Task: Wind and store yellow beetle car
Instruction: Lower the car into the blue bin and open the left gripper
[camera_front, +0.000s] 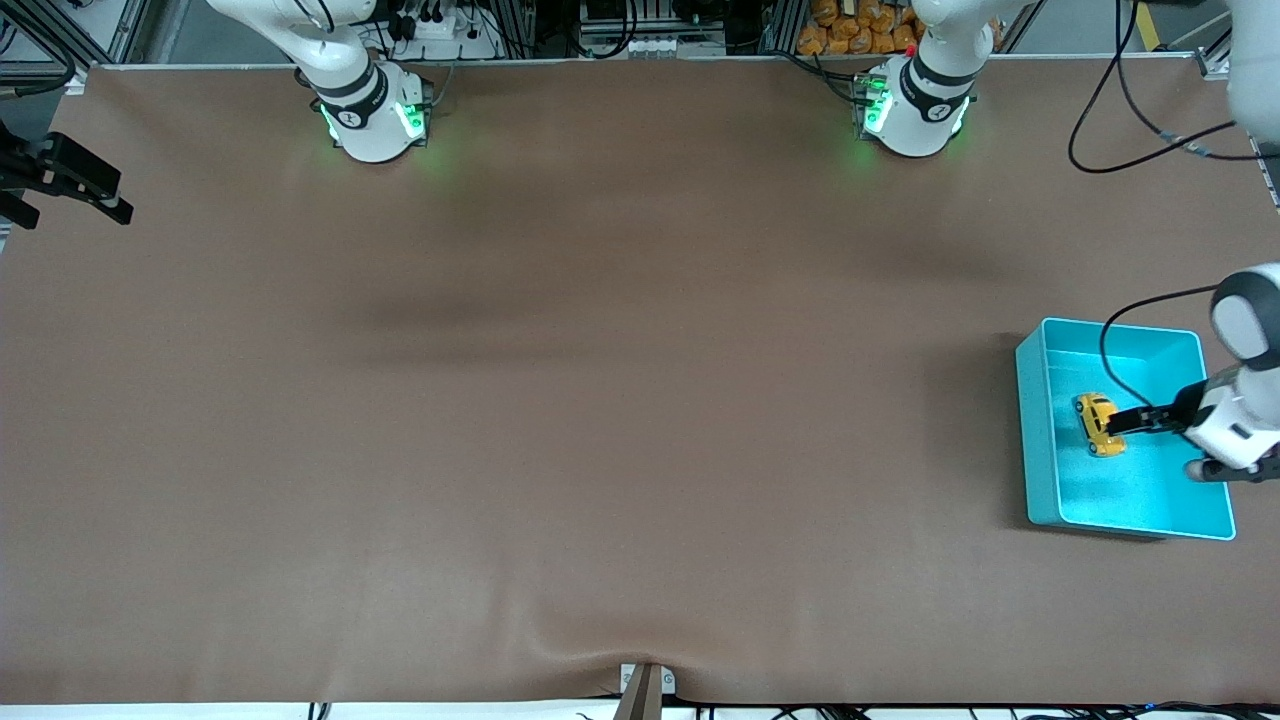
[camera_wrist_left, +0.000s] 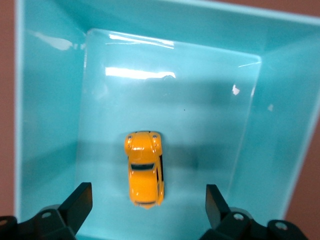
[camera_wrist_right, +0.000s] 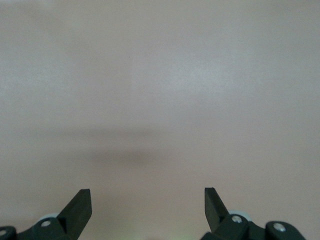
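Note:
The yellow beetle car lies on the floor of the teal bin, at the left arm's end of the table. My left gripper hangs over the bin, open and empty, just above the car. In the left wrist view the car rests on its wheels on the bin floor, and my left gripper has its fingers spread wide on either side of one end of the car, touching nothing. My right gripper is open and empty over bare brown table; that arm waits.
A brown mat covers the table. The bin's walls surround the car on all sides. Both arm bases stand along the table edge farthest from the front camera. A black cable loops over the bin.

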